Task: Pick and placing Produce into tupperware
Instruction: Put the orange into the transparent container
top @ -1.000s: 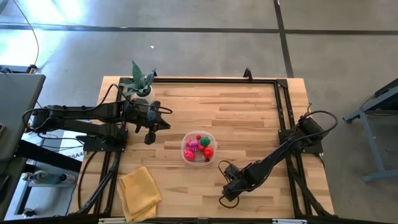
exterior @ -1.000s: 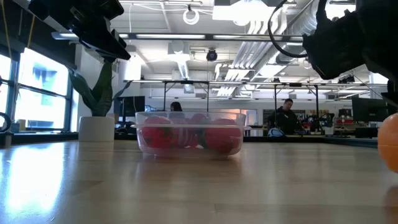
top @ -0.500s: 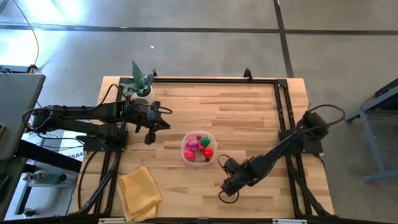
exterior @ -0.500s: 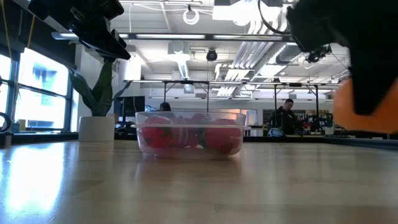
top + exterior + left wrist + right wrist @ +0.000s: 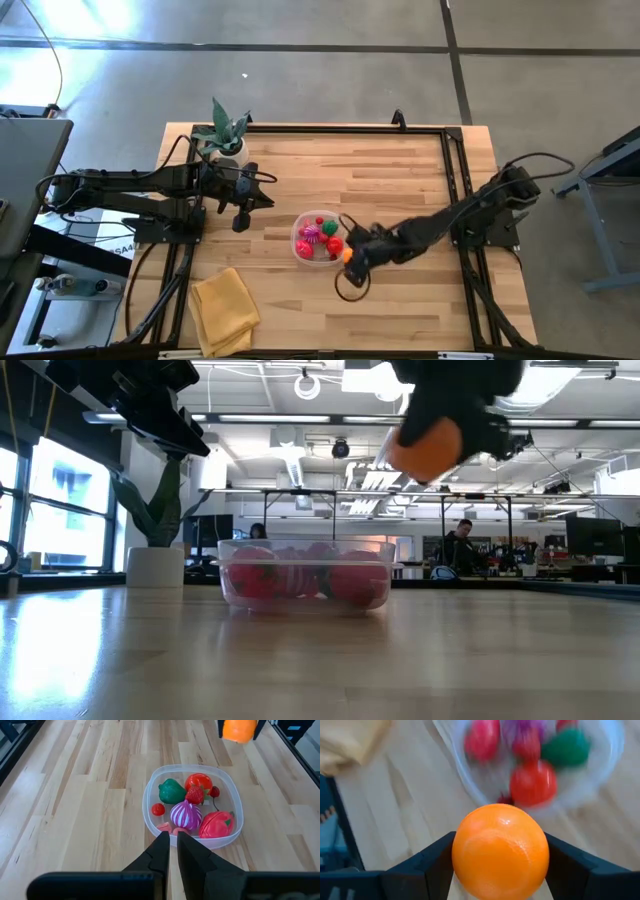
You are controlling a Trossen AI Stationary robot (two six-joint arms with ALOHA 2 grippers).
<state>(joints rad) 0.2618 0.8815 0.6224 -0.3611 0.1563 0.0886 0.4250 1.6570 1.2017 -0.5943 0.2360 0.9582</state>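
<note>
The right pincer (image 5: pixel 350 257) is pinching a toy orange (image 5: pixel 500 851) — one dark finger on each side of it, spread just as wide as the ball. In the high view the orange (image 5: pixel 347 255) sits just beside the edge of the tub (image 5: pixel 298 250), on the side near the right arm. In the low view it hangs in the air (image 5: pixel 425 447), higher than the tub's rim and off to one side.

The left pincer (image 5: pixel 170 851) has its two fingers pressed together and holds nothing. It hangs over the bench (image 5: pixel 400 190), near the potted plant (image 5: pixel 225 135), pointing at the tub.

The round clear tub (image 5: pixel 150 820) sits on the bench and has toy food in it: a green pepper (image 5: pixel 171 791), a red tomato (image 5: pixel 198 782), a little strawberry (image 5: pixel 194 795), a purple onion (image 5: pixel 185 814), a small red ball (image 5: pixel 158 809) and a big pink-red piece (image 5: pixel 216 824).

A folded yellow cloth (image 5: pixel 225 308) lies near the front edge of the bench.

Some things are hard to see — in the right wrist view the food in the tub is a blur, and the orange hides the fingertips. In the low view the top of the right arm is cut off.
</note>
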